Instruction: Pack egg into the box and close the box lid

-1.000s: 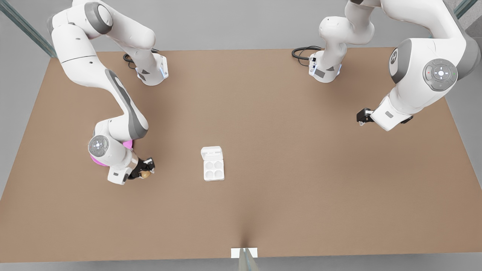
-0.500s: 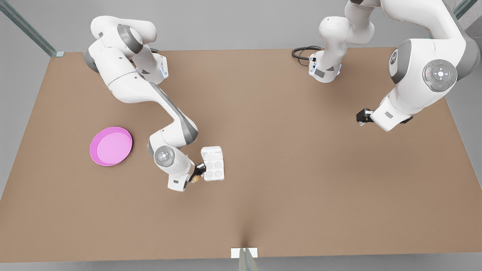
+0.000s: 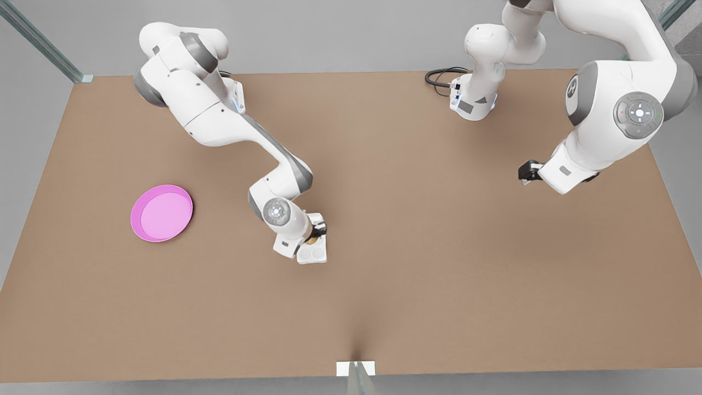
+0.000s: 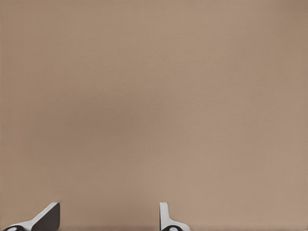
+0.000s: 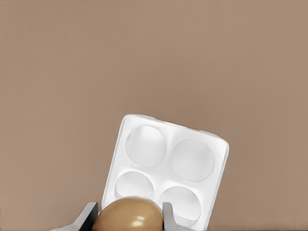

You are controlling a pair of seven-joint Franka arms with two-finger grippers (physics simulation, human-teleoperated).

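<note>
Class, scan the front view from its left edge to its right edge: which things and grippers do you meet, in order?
Magenta plate → box, with the right gripper holding the egg over it → left gripper, waiting above bare table.

We see the egg (image 5: 128, 213), a smooth tan-brown oval with a small bright glint, gripped between the two fingers of the right pincer (image 5: 128, 216), one finger against each of its sides. It hangs above the box (image 5: 166, 168), over the edge of one cup. The box is a small white carton with four round cups in a two-by-two grid, all four bare, lying flat on the brown desk (image 3: 439, 274). In the front view the egg (image 3: 312, 240) shows as a tan spot over the box (image 3: 313, 255), near the desk's middle. We cannot make out the box lid there, since the arm covers that end.
</note>
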